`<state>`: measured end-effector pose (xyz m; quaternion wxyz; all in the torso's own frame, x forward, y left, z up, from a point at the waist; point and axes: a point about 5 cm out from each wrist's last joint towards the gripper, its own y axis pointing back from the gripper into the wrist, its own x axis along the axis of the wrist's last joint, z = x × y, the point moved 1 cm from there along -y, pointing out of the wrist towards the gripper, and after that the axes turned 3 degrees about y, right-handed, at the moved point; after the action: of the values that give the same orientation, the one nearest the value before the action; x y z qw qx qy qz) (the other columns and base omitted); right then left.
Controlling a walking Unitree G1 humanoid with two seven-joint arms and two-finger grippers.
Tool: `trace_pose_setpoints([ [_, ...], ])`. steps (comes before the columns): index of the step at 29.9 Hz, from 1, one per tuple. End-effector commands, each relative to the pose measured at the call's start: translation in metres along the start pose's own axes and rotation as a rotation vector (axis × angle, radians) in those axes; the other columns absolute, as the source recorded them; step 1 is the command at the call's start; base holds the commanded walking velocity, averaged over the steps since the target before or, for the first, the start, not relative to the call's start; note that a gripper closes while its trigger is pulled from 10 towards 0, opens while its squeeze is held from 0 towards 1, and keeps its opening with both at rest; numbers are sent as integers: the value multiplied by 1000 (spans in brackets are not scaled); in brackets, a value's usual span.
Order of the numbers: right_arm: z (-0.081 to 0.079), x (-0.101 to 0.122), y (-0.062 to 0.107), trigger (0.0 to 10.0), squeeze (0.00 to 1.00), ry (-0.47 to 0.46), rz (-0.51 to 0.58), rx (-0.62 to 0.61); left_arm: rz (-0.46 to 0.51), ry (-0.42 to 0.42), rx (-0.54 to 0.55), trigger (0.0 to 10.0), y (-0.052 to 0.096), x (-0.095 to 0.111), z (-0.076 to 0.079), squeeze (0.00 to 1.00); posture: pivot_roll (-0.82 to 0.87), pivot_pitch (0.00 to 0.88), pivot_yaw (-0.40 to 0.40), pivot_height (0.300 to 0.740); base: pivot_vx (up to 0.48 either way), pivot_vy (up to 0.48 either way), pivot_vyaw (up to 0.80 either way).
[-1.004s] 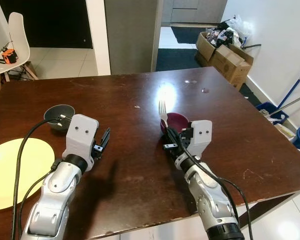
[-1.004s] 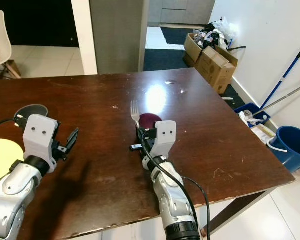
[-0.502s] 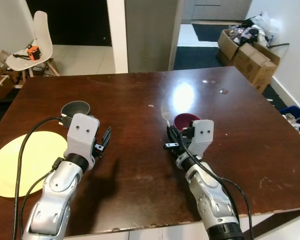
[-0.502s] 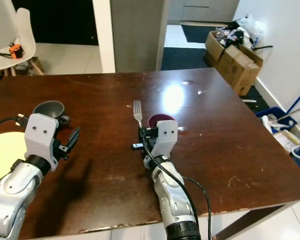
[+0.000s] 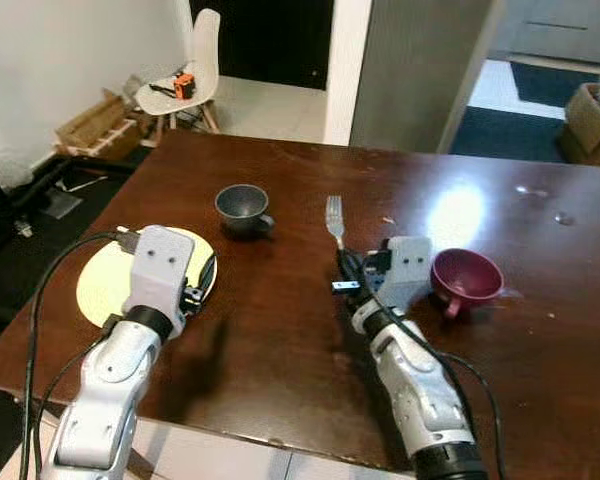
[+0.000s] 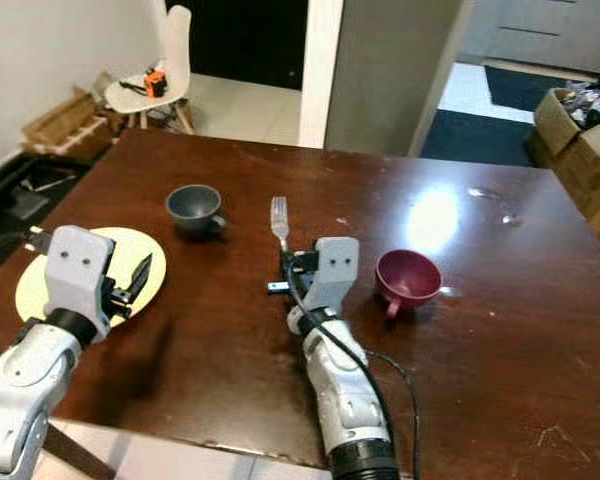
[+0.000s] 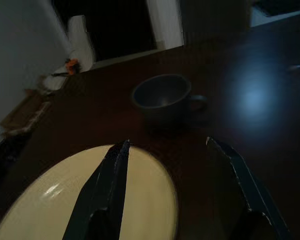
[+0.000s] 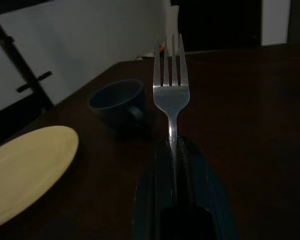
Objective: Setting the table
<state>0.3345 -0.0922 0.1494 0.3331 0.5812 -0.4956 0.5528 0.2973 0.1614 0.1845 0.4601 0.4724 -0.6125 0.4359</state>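
My right gripper (image 5: 344,266) is shut on a silver fork (image 5: 334,219) and holds it above the middle of the dark wooden table (image 5: 280,340), tines pointing away from me; the tines (image 8: 171,82) stick out beyond the black fingers. A yellow plate (image 5: 100,282) lies at the table's left edge. Just over its right rim hovers my left gripper (image 5: 206,276), open with nothing in it, its fingers (image 7: 107,185) spread. A grey cup (image 5: 242,208) stands beyond the plate. To the right of the fork arm sits a maroon cup (image 5: 464,277).
A white chair (image 5: 195,60) with an orange tool on its seat stands beyond the table's far left corner. Cardboard boxes (image 5: 100,118) lie on the floor to the left. A grey pillar (image 5: 420,70) rises behind the table. The near table edge lies just under my arms.
The camera has swung left, so the whole scene shifted right and the plate and grey cup came nearer the middle. The right gripper still holds the fork; the left stays open.
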Motion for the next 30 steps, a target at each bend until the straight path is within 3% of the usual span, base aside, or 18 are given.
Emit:
trace_pose_setpoints([
  [1, 4, -4, 3, 10000, 0, -4, -14, -22, -24, -8, 1, 10000, 0, -5, 0, 0, 90, 27, 69, 740, 0, 0, 0],
  [14, 5, -3, 4, 10000, 0, -8, -10, -32, -36, 12, 5, 10000, -3, -7, 3, 0, 84, 31, 71, 740, 0, 0, 0],
  [30, 4, -4, 5, 10000, 0, -8, -15, -30, -36, 19, 9, 10000, -4, -7, 2, 0, 83, 37, 72, 740, 0, 430, 0],
])
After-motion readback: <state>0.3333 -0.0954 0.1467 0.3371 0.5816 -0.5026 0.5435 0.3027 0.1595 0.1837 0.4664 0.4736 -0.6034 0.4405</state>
